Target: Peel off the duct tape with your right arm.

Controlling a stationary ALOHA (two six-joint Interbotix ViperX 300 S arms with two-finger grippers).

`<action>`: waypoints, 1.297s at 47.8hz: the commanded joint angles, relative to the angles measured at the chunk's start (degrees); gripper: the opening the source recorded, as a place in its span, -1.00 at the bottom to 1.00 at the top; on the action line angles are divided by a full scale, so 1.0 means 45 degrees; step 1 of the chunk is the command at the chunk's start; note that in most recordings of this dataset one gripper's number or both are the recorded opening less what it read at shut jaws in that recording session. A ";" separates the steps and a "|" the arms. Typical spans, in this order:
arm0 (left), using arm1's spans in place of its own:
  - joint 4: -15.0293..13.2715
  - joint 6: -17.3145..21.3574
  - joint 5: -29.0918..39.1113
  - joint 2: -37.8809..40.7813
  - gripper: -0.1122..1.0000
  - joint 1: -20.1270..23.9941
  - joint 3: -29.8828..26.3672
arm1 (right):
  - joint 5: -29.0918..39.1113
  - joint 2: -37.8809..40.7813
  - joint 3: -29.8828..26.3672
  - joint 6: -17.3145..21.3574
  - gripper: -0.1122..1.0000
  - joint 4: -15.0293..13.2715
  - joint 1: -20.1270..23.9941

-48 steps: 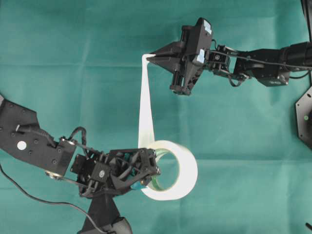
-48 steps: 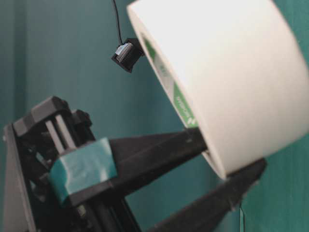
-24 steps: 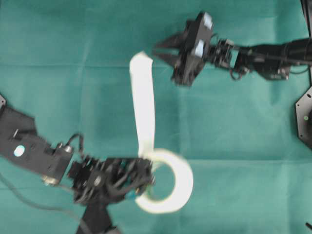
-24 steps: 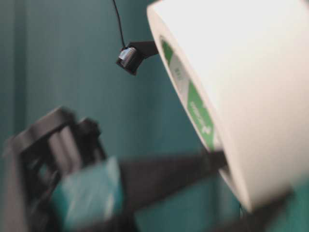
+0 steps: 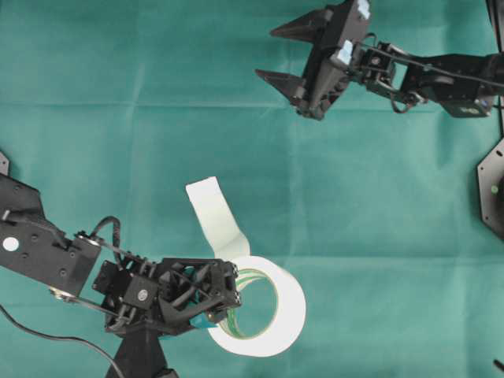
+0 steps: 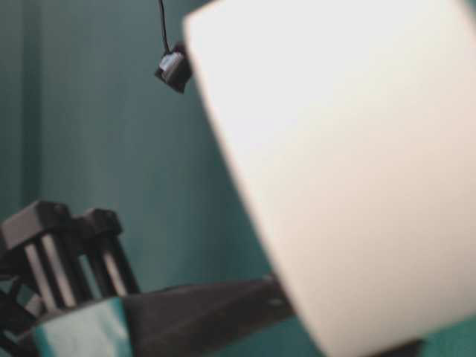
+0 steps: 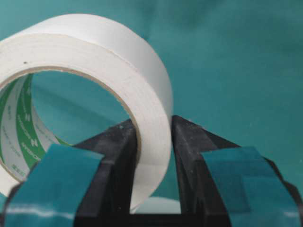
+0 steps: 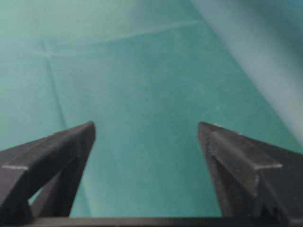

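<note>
gripping the wall of the duct tape (image 5: 264, 309) roll, the left tool (image 5: 224, 293) stays clamped, one finger inside the ring, holding it over the green-covered bench (image 5: 118, 118). green print on the inner core (image 7: 21, 127) is too small to read. the loose strip (image 5: 215, 216) hangs free, well apart from the right tool (image 5: 279, 53), whose pointed fingers stand wide apart, empty.

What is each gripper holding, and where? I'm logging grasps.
Left gripper clamps the duct tape roll's wall, one of its fingers inside the core; right gripper holds nothing.
</note>
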 commanded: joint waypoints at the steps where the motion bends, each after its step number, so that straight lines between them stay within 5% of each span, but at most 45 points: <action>1: -0.0020 0.0000 -0.0156 -0.0762 -0.44 0.0469 -0.0098 | -0.0020 -0.0684 0.0195 0.0039 0.34 0.0020 0.0039; 40: -0.0020 0.0117 -0.3027 -0.3828 -0.44 0.7168 0.3184 | -0.0039 -0.2695 0.2305 0.0117 0.34 0.0039 0.1113; 62: -0.0137 -0.0684 -0.5371 -0.4961 -0.44 0.7871 0.4668 | -0.0098 -0.2695 0.2324 0.0117 0.34 0.0039 0.1152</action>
